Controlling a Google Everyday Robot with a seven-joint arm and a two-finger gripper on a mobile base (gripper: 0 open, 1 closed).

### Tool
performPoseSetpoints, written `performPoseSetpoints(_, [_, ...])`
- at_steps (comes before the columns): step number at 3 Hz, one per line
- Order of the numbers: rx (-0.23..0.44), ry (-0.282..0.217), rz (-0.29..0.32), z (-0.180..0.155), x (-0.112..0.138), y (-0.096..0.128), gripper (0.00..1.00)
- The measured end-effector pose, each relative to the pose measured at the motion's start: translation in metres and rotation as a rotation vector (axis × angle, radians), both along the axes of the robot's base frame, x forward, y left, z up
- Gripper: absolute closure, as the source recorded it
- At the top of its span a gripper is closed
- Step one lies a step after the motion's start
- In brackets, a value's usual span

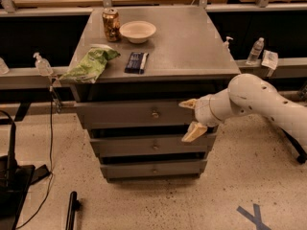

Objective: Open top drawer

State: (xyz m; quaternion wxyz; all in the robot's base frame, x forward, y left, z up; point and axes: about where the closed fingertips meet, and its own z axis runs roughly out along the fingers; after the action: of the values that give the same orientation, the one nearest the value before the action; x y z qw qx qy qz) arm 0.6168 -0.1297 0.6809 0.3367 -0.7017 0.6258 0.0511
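Operator: Where is the top drawer?

Technician: The top drawer [115,115] sits directly under the cabinet top [192,56], above two shallower drawers. Its knob [155,114] is at the centre of the panel.

Operator: What is the claw's state?

Technician: The gripper [191,118] hangs just right of the knob, before the panel's right end. Its fingers are spread apart and hold nothing.

Operator: How will the drawer handle?

Technician: The panel looks like rigid metal and will probably slide stiffly. The knob is small, smooth and the only grip point, so slipping is likely. Pull straight out. The floor [158,200] in front gives room, while the arm [259,99] occupies the right side.
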Motion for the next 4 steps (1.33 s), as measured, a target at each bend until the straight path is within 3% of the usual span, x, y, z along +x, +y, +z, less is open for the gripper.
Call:
performPoseSetpoints(1, [0.002, -0.026, 0.014, 0.004, 0.006, 0.011, 0.26])
performPoseSetpoints(3, [0.024, -0.099, -0.003, 0.019, 0.048, 0.017, 0.26])
performPoseSetpoints(4, [0.017, -0.098, -0.027, 0.013, 0.072, 0.015, 0.27])
